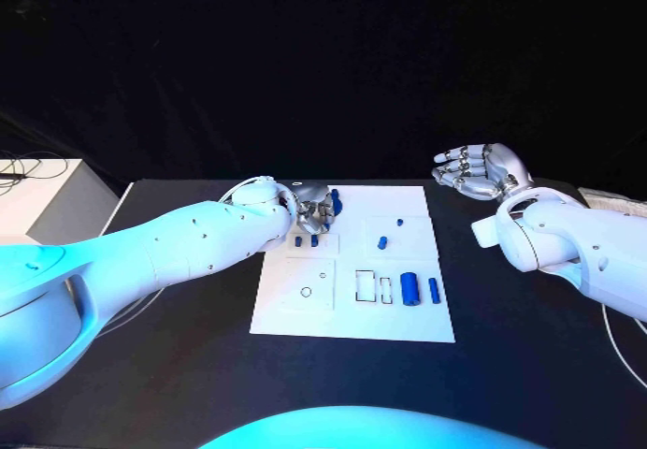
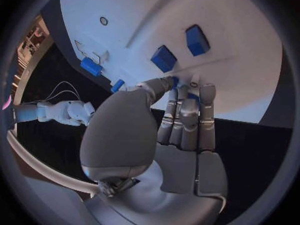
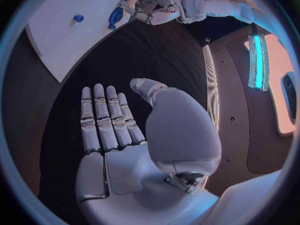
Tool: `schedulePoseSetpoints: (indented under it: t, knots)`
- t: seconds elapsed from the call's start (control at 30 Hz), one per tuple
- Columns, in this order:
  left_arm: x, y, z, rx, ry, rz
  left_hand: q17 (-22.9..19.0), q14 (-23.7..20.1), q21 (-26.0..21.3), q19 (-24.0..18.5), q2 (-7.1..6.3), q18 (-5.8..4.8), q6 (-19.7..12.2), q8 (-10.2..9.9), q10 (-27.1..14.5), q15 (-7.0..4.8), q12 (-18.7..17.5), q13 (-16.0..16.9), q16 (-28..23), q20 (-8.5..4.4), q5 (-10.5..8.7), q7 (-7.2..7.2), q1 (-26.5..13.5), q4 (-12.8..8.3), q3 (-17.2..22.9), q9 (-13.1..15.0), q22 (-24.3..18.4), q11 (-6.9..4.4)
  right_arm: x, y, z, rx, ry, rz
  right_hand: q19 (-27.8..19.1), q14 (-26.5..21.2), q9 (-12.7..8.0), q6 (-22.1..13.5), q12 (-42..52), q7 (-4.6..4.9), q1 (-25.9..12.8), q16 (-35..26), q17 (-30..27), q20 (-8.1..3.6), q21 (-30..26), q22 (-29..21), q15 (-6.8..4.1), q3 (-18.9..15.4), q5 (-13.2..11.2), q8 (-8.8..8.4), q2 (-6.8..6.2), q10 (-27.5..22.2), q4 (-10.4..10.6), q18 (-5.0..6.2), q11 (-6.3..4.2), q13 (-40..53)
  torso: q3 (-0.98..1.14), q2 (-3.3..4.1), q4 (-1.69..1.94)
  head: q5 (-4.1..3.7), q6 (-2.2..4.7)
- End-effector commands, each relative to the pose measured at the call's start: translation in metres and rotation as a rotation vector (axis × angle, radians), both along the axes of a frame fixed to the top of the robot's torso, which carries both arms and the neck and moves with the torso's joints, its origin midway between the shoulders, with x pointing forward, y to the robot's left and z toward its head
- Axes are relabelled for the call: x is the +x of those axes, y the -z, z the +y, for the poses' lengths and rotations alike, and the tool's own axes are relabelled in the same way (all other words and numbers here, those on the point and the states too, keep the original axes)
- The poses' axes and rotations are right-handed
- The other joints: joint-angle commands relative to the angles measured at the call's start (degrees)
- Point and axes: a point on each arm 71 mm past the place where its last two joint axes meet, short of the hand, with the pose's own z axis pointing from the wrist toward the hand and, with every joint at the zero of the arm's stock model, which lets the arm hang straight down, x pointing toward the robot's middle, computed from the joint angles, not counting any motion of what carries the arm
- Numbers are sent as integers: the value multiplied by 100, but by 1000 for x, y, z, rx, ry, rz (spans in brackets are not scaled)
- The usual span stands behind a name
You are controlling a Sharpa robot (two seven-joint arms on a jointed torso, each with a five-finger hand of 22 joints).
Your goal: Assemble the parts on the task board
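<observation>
Fingers (image 2: pixel 187 116) of the left hand (image 1: pixel 313 208) are pressed together side by side, their tips down on the far left part of the white board (image 1: pixel 353 318), with a bit of blue (image 2: pixel 175 80) showing right at the thumb and fingertips. Whether that blue bit is actually pinched or only touched, I cannot tell. In the head view a tall blue piece (image 1: pixel 335 199) stands just beside this hand at its 3 o'clock, so close that it may be the same piece. Two small blue blocks (image 1: pixel 306 241) sit on the board just at 6 o'clock from the hand; the left wrist view shows them as two blue squares (image 2: pixel 164 58) a little past the fingertips.

Over at 3 o'clock of the board, the right hand (image 1: pixel 479 170) hangs above the black counter (image 1: pixel 539 355), well apart from the board, its fingers (image 3: pixel 103 117) straight and lying close alongside each other with the thumb out to one side, nothing in them.

On the board, a small blue peg (image 1: pixel 399 223) and a short blue piece (image 1: pixel 384 243) lie near the middle toward 3 o'clock. Nearer the robot, toward 5 o'clock, a blue cylinder (image 1: pixel 409 289) lies flat on the board, with a slimmer blue bar (image 1: pixel 434 289) just beside it at its 3 o'clock and a pale small piece (image 1: pixel 386 285) at its 9 o'clock.
</observation>
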Motion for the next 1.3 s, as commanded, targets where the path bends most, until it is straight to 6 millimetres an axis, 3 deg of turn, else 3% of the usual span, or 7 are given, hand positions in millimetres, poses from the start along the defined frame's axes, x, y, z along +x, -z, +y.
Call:
schedulePoseSetpoints:
  t: [0.03,0.17,0.37,0.8,1.3]
  knots:
    - [-3,4,-4,-9,19,25,144,106,102,114,80,-92,63,-3,151,-26,46,24,84,-17,-31,-3,5,-59,22,-18,119,-35,0,-1,2,-3,-23,-8,-19,33,-8,40,-17,285,11,-27,-8,5,-7,-7,10,25,35,-38,-29,-1,3,31,40,-6,1,-3,-3,-15,1]
    - [-3,3,-4,-17,19,14,405,303,333,350,199,-144,293,84,431,-102,114,65,220,-76,-33,-3,105,-184,78,-4,375,-119,-1,-1,3,-2,-24,-8,-21,34,-8,43,-17,284,10,-28,-9,6,-7,-10,10,27,37,-37,-28,1,3,31,39,-5,3,-4,0,-17,3]
    - [-3,3,-4,-20,19,6,413,353,441,413,268,-160,380,79,546,-136,80,81,244,-123,-55,-11,185,-331,143,-23,475,-144,-1,-1,3,-2,-23,-10,-21,34,-8,43,-17,284,10,-28,-9,6,-7,-10,10,27,37,-37,-28,1,3,31,39,-5,3,-2,0,-20,-1]
    - [-3,-1,-1,-56,13,-37,442,382,525,466,298,-178,432,73,605,-143,63,96,259,-135,-79,-10,210,-408,173,-35,565,-143,0,-1,3,-2,-24,-8,-25,36,-10,49,-18,283,9,-28,-11,6,-8,-15,11,31,39,-37,-28,6,2,31,38,-5,1,-3,-7,-28,40]
    - [-6,-16,6,-153,-5,-33,439,390,556,475,295,-185,441,51,592,-131,11,91,264,-130,-80,5,155,-412,172,-50,594,-124,0,-1,2,-3,-23,-6,-25,36,-10,49,-18,283,9,-28,-11,6,-8,-15,11,31,39,-37,-28,6,2,31,38,-5,-1,-15,21,-10,69]
